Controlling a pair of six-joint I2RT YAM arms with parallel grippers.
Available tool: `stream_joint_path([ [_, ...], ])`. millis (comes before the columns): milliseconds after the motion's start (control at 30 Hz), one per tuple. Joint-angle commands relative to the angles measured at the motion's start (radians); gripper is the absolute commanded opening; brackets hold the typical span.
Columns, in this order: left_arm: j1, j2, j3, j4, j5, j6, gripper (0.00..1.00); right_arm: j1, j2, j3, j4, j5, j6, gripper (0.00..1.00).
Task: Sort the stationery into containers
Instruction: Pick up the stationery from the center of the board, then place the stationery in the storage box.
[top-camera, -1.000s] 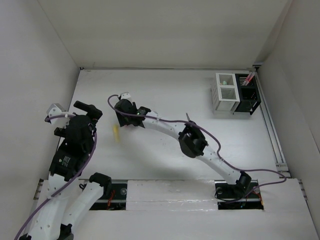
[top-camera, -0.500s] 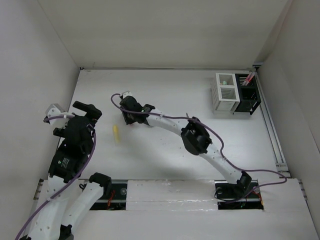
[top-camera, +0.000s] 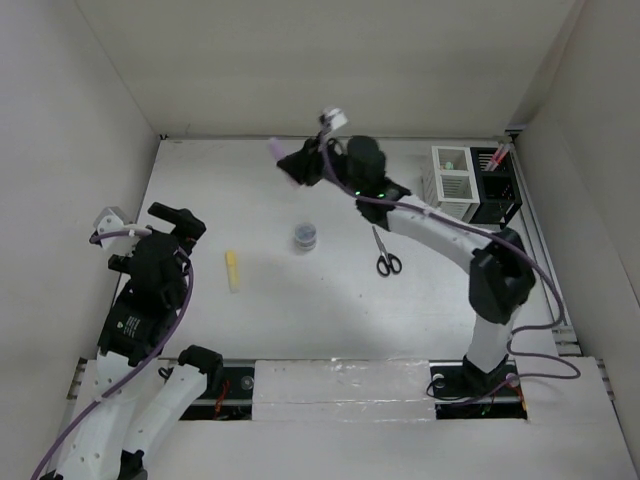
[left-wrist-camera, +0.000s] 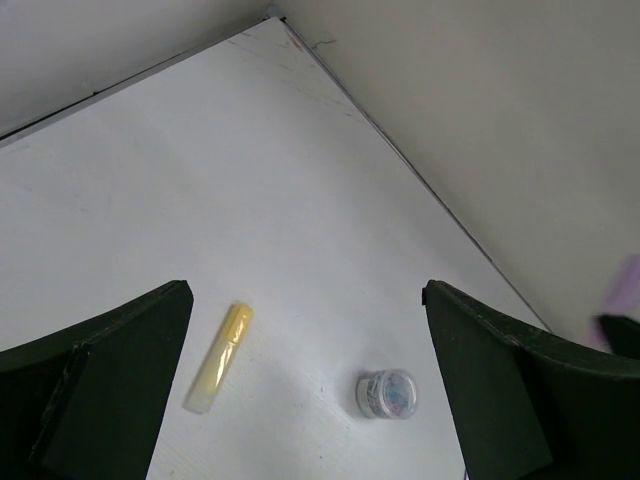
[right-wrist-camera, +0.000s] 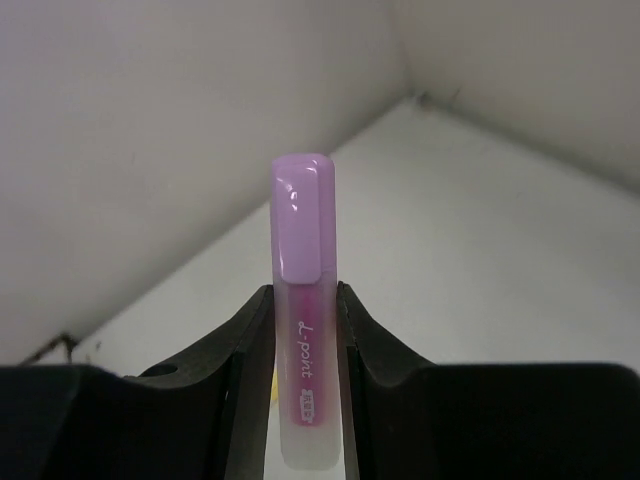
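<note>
My right gripper (top-camera: 300, 166) is raised above the back of the table, shut on a purple highlighter (top-camera: 276, 148). In the right wrist view the highlighter (right-wrist-camera: 300, 215) stands upright between the two black fingers (right-wrist-camera: 240, 340). On the table lie a yellow highlighter (top-camera: 232, 270), a small round jar (top-camera: 305, 236) and black-handled scissors (top-camera: 386, 255). The white container (top-camera: 452, 190) and the black container (top-camera: 497, 195) stand side by side at the back right. My left gripper (top-camera: 172, 226) hangs open at the left; the yellow highlighter (left-wrist-camera: 220, 368) and the jar (left-wrist-camera: 387, 392) show between its fingers.
A pink pen (top-camera: 497, 157) sticks out of the black container and something green (top-camera: 449, 165) shows in the white one. White walls close the table on the left, back and right. A rail (top-camera: 545, 250) runs along the right edge.
My right arm has lifted from the table near the yellow highlighter and swung up toward the back with the purple highlighter, uncovering the jar and scissors. The left arm has not moved.
</note>
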Motion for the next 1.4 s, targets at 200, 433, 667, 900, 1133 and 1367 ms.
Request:
stream_joint_path([
  [200,0.001,0.011,-0.017,0.078,0.067,0.077,1.0,-0.507,-0.246,-0.34,0.562,-0.129,-0.027,0.0],
  [433,0.001,0.02,-0.026,0.098,0.098,0.097,1.0,-0.777,-0.274,-0.401,0.573,-0.074,-0.054,0.0],
  [667,0.001,0.031,-0.026,0.107,0.121,0.106,1.0,-0.893,-0.189,-0.389,0.539,-0.078,-0.074,0.0],
  [900,0.001,0.031,-0.035,0.116,0.139,0.115,1.0,-0.921,-0.117,-0.369,0.493,-0.103,-0.111,0.0],
  [1133,0.001,0.04,-0.035,0.116,0.139,0.115,1.0,-0.921,-0.071,-0.36,0.472,-0.103,-0.133,0.0],
  [1367,0.001,0.04,-0.035,0.116,0.148,0.125,1.0,-0.921,-0.017,-0.331,0.446,-0.126,-0.133,0.0],
])
